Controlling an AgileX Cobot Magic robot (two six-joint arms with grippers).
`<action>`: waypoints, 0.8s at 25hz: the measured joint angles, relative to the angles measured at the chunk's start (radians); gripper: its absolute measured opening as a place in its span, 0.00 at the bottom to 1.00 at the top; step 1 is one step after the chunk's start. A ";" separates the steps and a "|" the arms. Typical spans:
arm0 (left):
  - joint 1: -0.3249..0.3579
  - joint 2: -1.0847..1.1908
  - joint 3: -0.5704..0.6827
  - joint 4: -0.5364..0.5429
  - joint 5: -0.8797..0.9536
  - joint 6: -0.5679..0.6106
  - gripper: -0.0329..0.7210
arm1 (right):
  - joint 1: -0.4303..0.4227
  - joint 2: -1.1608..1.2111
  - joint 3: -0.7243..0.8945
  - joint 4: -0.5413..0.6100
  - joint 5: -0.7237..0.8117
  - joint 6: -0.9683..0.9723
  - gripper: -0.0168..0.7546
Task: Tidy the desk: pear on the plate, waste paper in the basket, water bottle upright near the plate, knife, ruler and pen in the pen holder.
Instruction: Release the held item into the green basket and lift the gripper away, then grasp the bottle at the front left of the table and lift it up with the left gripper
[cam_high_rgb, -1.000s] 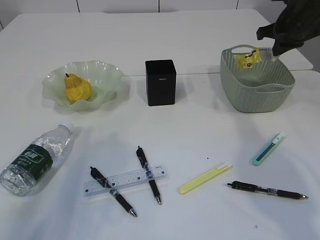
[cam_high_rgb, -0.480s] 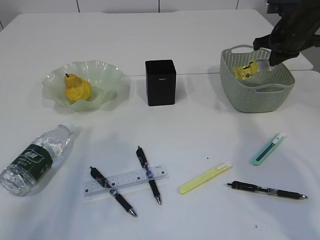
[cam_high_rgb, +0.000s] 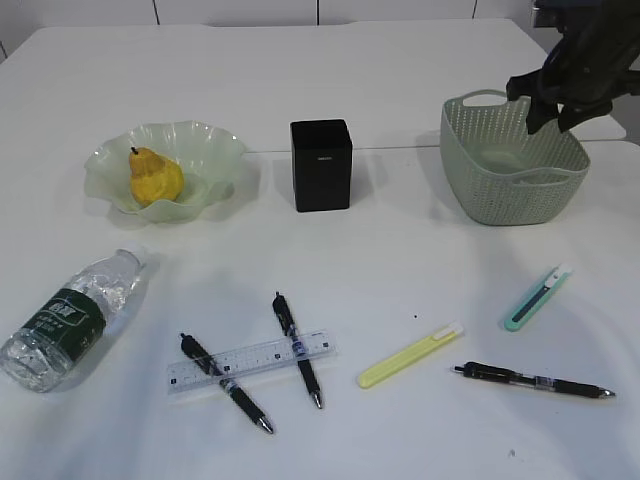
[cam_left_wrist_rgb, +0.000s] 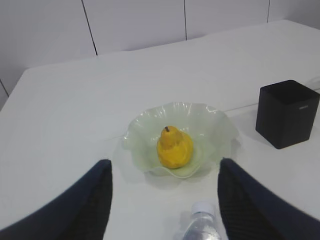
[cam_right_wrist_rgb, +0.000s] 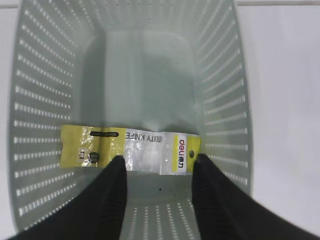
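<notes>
A: We are hovering the right gripper (cam_right_wrist_rgb: 156, 192) over the basket (cam_high_rgb: 478, 190) near the desk's (cam_high_rgb: 400, 70) far right corner, jaws parted with nothing between them. The waste paper (cam_right_wrist_rgb: 130, 147) is lying flat on the basket floor below the fingers.

B: So we are treating that step as done. To finish it well, we are planning a straight lift, keeping the fingers clear of the basket's woven wall so it does not get dragged.

A: The left gripper (cam_left_wrist_rgb: 162, 200) is hanging wide open and empty near the left edge, facing the plate (cam_high_rgb: 215, 150) where the pear (cam_high_rgb: 153, 177) is sitting.

B: The water bottle (cam_high_rgb: 70, 318) is lying on its side by the front left corner. The ruler (cam_high_rgb: 250, 362) is crossing two pens (cam_high_rgb: 297, 349) near the front edge, well apart from the pen holder (cam_high_rgb: 321, 165).
</notes>
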 joint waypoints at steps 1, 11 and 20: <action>0.000 0.000 0.000 0.000 0.000 0.000 0.66 | 0.000 0.000 -0.004 0.000 0.012 0.000 0.48; 0.000 -0.004 0.000 0.000 0.013 0.000 0.66 | 0.000 -0.030 -0.142 0.036 0.276 0.000 0.49; 0.000 -0.047 -0.021 0.077 0.130 0.000 0.66 | 0.000 -0.169 -0.155 0.075 0.333 0.000 0.49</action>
